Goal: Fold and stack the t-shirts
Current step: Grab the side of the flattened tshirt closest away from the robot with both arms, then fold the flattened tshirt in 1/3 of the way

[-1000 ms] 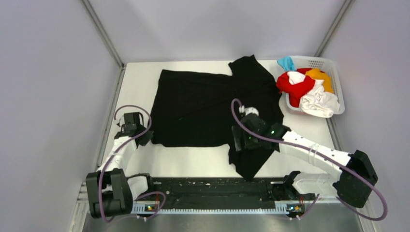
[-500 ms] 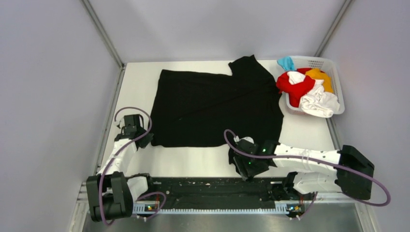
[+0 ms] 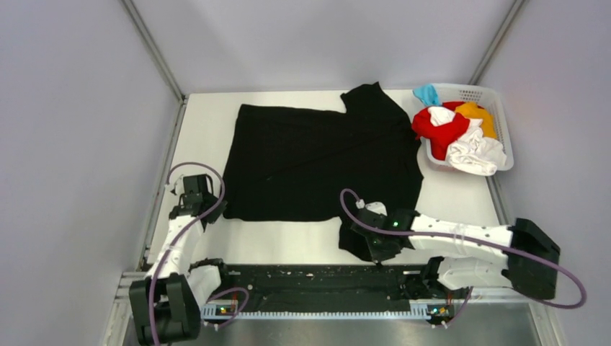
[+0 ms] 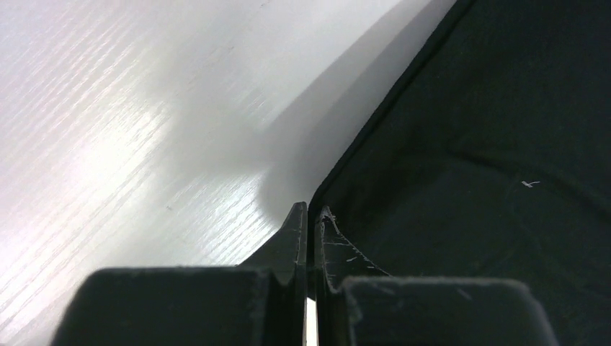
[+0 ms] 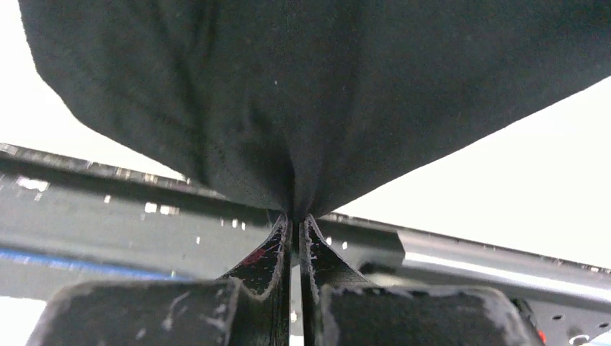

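While the large plain black cloth t-shirt (image 3: pixel 317 162) is spread flat over the middle of the white tabletop (image 3: pixel 288 241), its near right flap is pulled toward the near edge and is partly covered by the right tool (image 3: pixel 373 246). In the right wrist view the fingers of that tool are seen pressed together on a puckered gather of the black cloth, whose outer parts are cut off by the frame. The left tool (image 4: pixel 308 216) is set at the shirt's near left corner, its fingers pressed together where the hem runs up to the tips; whether cloth is caught between them cannot be told. A white plastic lattice basket (image 3: pixel 498 98) is placed at the far right, just beside the shirt's sleeve. A red t-shirt (image 3: pixel 439 131), a white t-shirt (image 3: pixel 477 153), an orange-yellow t-shirt (image 3: pixel 478 112) and a light blue t-shirt (image 3: pixel 429 94) are heaped in it, crumpled, so only parts are seen.
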You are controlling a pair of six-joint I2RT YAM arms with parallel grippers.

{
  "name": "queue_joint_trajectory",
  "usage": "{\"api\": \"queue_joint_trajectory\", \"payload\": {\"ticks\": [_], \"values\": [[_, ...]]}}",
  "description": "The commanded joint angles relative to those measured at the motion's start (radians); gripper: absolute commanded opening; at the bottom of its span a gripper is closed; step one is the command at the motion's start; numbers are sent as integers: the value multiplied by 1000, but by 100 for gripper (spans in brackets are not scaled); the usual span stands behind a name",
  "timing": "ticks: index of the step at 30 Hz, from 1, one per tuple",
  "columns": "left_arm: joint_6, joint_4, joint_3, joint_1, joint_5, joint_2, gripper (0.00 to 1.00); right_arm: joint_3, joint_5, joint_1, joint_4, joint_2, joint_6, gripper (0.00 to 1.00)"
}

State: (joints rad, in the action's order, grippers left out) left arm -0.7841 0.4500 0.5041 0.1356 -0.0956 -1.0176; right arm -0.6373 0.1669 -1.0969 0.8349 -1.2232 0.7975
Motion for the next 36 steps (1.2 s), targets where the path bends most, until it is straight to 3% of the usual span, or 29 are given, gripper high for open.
{"api": "queue_joint_trajectory", "payload": {"ticks": [1, 5, 11, 14, 19, 30, 36], "values": [[-42, 50, -38, -1, -40, 131, 0, 3, -78, -4, 167, 189, 76, 0], [-63, 129, -75, 0, -48, 231, 0, 41, -225, -5, 229, 304, 119, 0], [-111, 214, -118, -1, -67, 360, 0, 8, -306, -4, 361, 352, 87, 0], [-118, 224, -116, -1, -86, 394, 0, -9, -291, -4, 373, 347, 72, 0], [-82, 169, -75, -1, 2, 387, 0, -46, -187, 27, 286, 301, 46, 0], [-111, -139, 42, -1, 164, 41, 0, -279, 22, 436, 9, 131, -271, 0], [-126, -169, 197, -1, 109, -142, 0, -372, 14, 577, -142, 16, -331, 0]]}}
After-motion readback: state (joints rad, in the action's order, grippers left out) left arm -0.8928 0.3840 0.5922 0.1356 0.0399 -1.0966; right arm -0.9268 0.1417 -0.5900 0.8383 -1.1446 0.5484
